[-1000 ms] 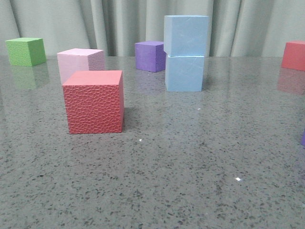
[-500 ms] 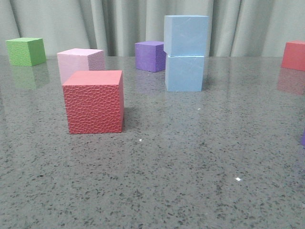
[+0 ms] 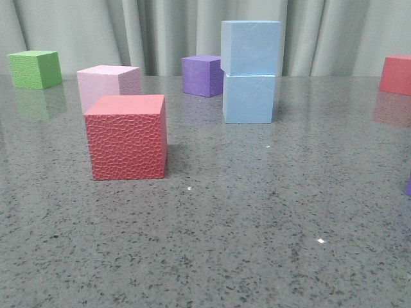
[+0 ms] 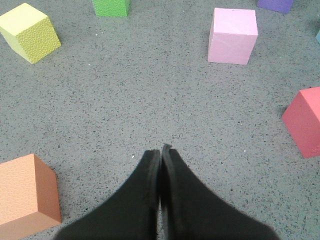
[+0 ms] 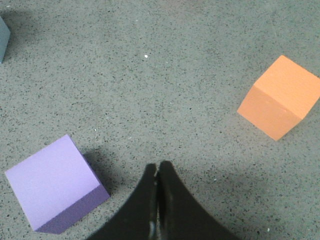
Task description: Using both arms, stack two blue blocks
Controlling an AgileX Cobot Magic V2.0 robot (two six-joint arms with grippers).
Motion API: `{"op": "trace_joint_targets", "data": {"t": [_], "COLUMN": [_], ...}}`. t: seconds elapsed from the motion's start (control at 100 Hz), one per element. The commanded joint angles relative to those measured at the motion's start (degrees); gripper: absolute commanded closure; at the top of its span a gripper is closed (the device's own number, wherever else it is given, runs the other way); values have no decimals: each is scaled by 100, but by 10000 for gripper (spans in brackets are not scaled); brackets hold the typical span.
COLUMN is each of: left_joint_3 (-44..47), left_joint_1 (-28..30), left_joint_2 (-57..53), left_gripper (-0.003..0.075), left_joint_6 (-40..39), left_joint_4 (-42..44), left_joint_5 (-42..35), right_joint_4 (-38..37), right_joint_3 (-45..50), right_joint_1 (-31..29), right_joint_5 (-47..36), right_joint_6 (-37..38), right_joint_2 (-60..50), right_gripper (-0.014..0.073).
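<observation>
Front view, left to right: a green cube sits in the upper left of the frame by the curtain. Next comes a pale pink cube, with a red textured cube right in front of it, overlapping its lower edge from this angle. A darker purple cube is at upper centre, just left of the stack. The two blue blocks are already stacked at upper centre-right: the upper blue block rests on the lower blue block, shifted slightly so its edges overhang a bit. Another red cube is cut off at the upper right edge. Nothing stands on the grey speckled table in front of the stack, and neither arm shows in this view.

Left wrist view: the left gripper at bottom centre has its fingers pressed together with nothing between them. Around it are an orange cube lower left, a yellow cube upper left, then the green, pink and red ones toward the right.

Right wrist view: the right gripper is likewise pinched closed on nothing, above bare table. A light purple cube sits lower left, near the fingers but not touching, and another orange cube is at right.
</observation>
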Motion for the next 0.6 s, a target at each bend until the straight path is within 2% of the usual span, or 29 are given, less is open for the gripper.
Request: {"op": "trace_joint_targets", "data": {"t": [0.0, 0.36, 0.59], "left_joint_3": [-133, -108, 766], "left_joint_1": [14, -14, 0], "left_joint_2": [15, 15, -517], "left_gripper": [739, 739, 739], "left_joint_6": [-71, -71, -71], "left_joint_4": [-26, 32, 45], "left_joint_5": [-432, -631, -2068], "right_joint_4": [-82, -82, -82], "right_joint_3": [-150, -150, -150], "right_joint_1": [-39, -39, -39], "right_joint_5": [-378, -378, -378], "right_joint_6": [-39, -39, -39], "right_joint_2": [4, 4, 4], "right_gripper": [716, 716, 716]}}
